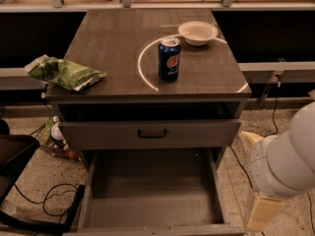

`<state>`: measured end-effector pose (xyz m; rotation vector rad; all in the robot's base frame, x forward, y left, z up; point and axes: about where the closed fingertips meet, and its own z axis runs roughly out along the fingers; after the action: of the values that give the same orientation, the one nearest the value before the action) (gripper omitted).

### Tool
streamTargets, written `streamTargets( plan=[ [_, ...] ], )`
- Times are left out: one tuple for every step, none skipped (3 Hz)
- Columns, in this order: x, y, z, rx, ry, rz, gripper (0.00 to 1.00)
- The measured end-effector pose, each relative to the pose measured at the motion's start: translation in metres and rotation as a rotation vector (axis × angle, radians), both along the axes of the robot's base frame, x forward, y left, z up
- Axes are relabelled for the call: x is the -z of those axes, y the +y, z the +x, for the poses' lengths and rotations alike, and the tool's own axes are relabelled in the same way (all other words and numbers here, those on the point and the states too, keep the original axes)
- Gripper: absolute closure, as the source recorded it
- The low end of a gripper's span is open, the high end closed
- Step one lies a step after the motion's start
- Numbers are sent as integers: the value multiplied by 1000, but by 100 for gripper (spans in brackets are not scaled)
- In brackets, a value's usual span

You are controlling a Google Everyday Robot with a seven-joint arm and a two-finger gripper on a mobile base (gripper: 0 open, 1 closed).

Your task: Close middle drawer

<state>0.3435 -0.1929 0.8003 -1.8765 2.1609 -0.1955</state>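
Observation:
The middle drawer [152, 193] is the lower grey tray of the cabinet. It stands pulled far out toward me, and its bare grey floor shows with nothing in it. Its front edge runs along the bottom of the view, and its handle is out of view. Above it, the upper grey drawer front [150, 133] with a black handle is slightly out. My arm's white rounded body [288, 156] is at the lower right, beside the drawer's right wall. My gripper [263, 213] is the cream part hanging below it, just right of the drawer's front right corner.
A blue soda can [169, 58], a white bowl [198, 32] and a green chip bag [63, 73] sit on the cabinet top. A black frame [19, 156], cables [49, 200] and a wrapper lie on the floor at left. A cable [273, 112] hangs at right.

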Motion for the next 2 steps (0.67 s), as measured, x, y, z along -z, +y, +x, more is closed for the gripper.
streamTargets(
  plan=[
    [12, 10, 5, 5, -10, -30, 0],
    [72, 30, 11, -38, 27, -92, 0]
  ],
)
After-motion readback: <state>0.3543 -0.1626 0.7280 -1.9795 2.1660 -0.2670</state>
